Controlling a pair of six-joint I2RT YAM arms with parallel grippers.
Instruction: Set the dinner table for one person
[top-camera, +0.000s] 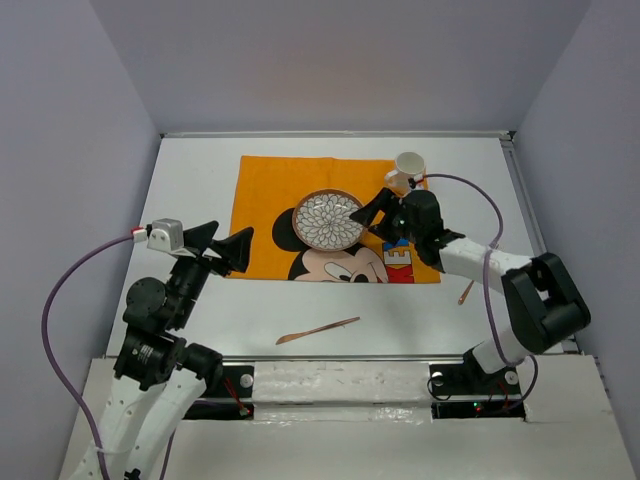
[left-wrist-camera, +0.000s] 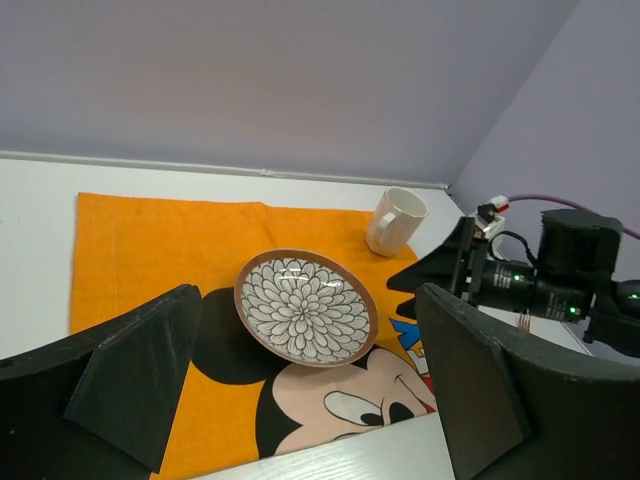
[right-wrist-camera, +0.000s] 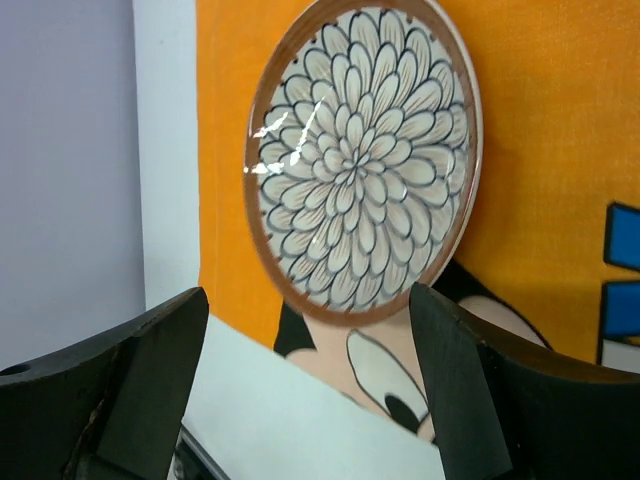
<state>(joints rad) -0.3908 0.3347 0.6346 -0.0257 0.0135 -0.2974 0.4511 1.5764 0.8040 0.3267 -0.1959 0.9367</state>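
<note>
The right tool (top-camera: 370, 208) stands spread, gripping nothing, the plate (top-camera: 328, 220) just ahead of its fingertips on the orange cloth (top-camera: 262, 190). The left tool (top-camera: 234, 230) gapes empty too. The right one hangs over the orange cloth. A careless swing (the mug (top-camera: 407, 167) sits just beside the right tool) could topple it.

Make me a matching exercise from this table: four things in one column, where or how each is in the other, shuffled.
1 patterned plate
2 white mug
3 wooden utensil
4 right gripper

A bare dinner table, nearer than the orange cloth
B open, beside the plate's right edge
C middle of the orange cloth
D cloth's far right corner

Pairs: 1-C, 2-D, 3-A, 4-B
</note>
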